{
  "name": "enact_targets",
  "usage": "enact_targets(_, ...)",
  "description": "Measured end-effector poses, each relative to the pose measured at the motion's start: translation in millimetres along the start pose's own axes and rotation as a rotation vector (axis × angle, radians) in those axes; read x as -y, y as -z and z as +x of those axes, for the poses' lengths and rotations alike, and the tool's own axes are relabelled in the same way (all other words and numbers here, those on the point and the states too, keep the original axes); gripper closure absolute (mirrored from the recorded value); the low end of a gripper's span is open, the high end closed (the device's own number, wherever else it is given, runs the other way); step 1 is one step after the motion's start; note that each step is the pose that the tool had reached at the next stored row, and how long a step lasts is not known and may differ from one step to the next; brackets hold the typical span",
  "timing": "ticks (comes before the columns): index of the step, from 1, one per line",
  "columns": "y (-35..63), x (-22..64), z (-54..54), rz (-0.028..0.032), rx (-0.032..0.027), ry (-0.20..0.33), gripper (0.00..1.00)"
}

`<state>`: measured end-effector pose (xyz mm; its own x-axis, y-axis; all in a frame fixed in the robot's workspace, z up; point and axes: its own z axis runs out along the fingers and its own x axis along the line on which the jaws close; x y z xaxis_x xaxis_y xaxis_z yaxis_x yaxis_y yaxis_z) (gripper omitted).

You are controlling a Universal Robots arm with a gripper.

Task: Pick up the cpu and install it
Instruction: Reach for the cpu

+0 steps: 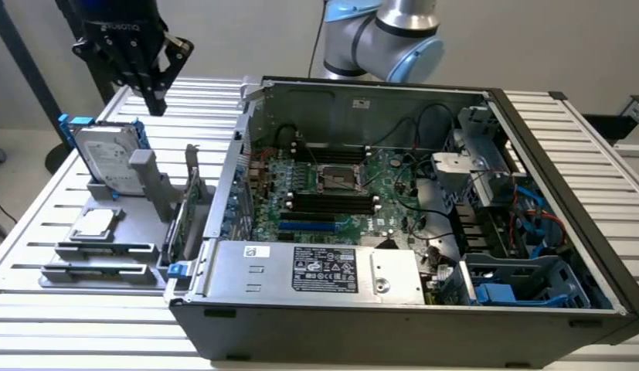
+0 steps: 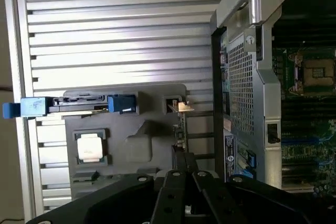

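Note:
The cpu [image 1: 94,225] [image 2: 90,147] is a small flat square chip with a silvery top, lying in a recess of the grey holder tray [image 1: 103,255] on the exterior view's left. My black gripper [image 1: 152,104] [image 2: 182,163] hangs high above the table, behind and above the tray, well apart from the cpu. Its fingers are pressed together and hold nothing. The empty cpu socket [image 1: 339,179] [image 2: 317,72] sits in the middle of the motherboard inside the open computer case [image 1: 402,309].
A silver hard drive [image 1: 105,154] with blue brackets stands upright at the tray's far end. A card [image 1: 187,212] stands on edge between tray and case. The case's metal wall [image 2: 247,98] rises beside the tray. The slatted table [image 1: 41,309] extends all round.

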<state>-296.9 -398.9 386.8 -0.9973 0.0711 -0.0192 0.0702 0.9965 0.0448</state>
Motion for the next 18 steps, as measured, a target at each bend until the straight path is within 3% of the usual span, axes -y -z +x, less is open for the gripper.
enact_targets(18, -11.0, 6.9, 81.7, 0.0089, 0.0007, 0.000, 0.89)
